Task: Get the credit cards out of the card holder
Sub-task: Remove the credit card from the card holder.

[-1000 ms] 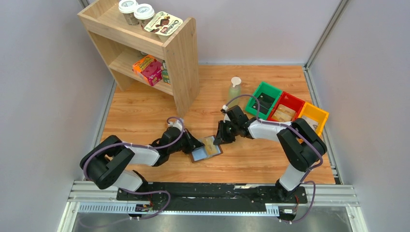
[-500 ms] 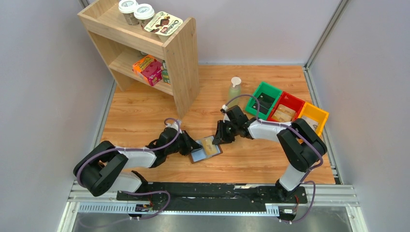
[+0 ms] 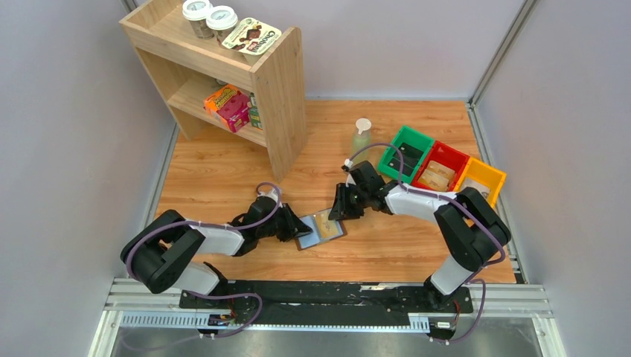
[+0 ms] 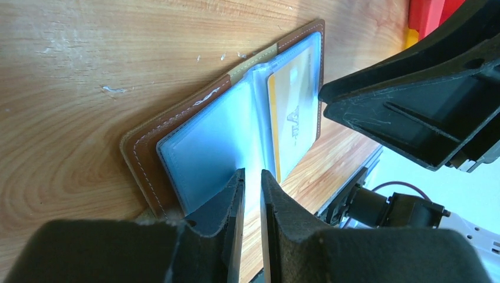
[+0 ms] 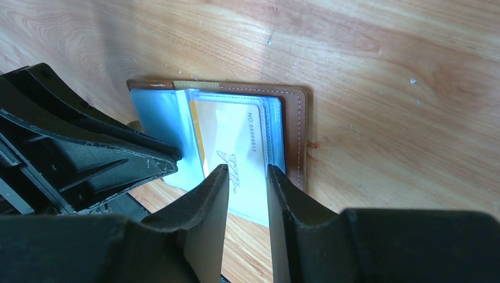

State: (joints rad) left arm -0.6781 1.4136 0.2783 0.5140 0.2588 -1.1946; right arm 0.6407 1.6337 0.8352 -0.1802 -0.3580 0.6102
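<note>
The card holder [image 3: 309, 239] lies open on the wooden table, brown leather with grey-blue clear pockets; it also shows in the left wrist view [image 4: 147, 141] and the right wrist view [image 5: 293, 118]. A tan-gold and white credit card [image 5: 236, 135] sits in its right pocket, also seen from the left wrist [image 4: 295, 112]. My left gripper [image 3: 296, 225] is nearly shut and empty, its tips [image 4: 252, 172] over the left pocket panel. My right gripper [image 3: 337, 211] is slightly open, its tips [image 5: 247, 168] just over the card's near edge, holding nothing.
A wooden shelf [image 3: 245, 82] with boxes and jars stands at the back left. A bottle [image 3: 361, 137] stands behind the right gripper. Green [image 3: 392, 149], red [image 3: 463, 157] and yellow [image 3: 496, 177] bins sit in a row at the right.
My left arm has shifted a little and its gripper stays at the wallet's left half. My right gripper has barely moved. The wallet stays open in place.
</note>
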